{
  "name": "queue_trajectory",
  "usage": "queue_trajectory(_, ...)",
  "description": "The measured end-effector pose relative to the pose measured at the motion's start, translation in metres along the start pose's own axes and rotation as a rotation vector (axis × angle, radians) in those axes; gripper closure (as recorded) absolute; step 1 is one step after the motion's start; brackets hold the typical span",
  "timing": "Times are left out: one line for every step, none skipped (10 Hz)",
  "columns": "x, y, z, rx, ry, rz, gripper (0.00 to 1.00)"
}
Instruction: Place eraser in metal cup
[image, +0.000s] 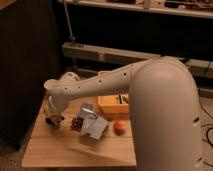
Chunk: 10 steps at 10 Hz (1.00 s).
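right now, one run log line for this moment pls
gripper: well above table's left edge | metal cup: mid-table, by yellow box | eraser: not visible | orange ball: right

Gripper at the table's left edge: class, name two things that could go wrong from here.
1. The gripper hangs well above the left edge of the wooden table; anything released there might fall off.
2. The dark brown cluster and grey-blue folded piece lie below and beside it, so a sideways move on the way down might knock them.

White arm over wooden table, tool raised above left edge, orange ball
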<state>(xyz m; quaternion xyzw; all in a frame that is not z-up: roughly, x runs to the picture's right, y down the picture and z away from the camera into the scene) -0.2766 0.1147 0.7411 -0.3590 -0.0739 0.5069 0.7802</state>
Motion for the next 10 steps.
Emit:
queue_trajectory(-0.0005,0.0005,0.0008,-0.006,0.003,0.003,0.2)
queue_trajectory(-0.0005,0.0001,0.0016,-0.011,0.004,0.008,0.2)
queue_trajectory(-0.0006,0.0,0.0024,-0.018,0.003,0.012,0.2)
queue_trajectory(-0.0009,0.0004,0.003,-0.022,0.003,0.015,0.2)
queue_trajectory(-0.0012,0.0002,0.0034,-0.025,0.001,0.019,0.2)
queue_trajectory(-0.0017,-0.0007,0.0033,-0.024,0.0,0.022,0.2)
queue_trajectory(-0.0027,-0.0013,0.0021,-0.02,-0.001,0.029,0.2)
queue_trajectory(-0.004,-0.0014,0.0012,-0.014,0.0,0.03,0.2)
queue_trajectory(-0.0037,-0.0017,0.0014,-0.014,0.0,0.031,0.2)
queue_trajectory(-0.0036,-0.002,0.0014,-0.014,0.0,0.031,0.2)
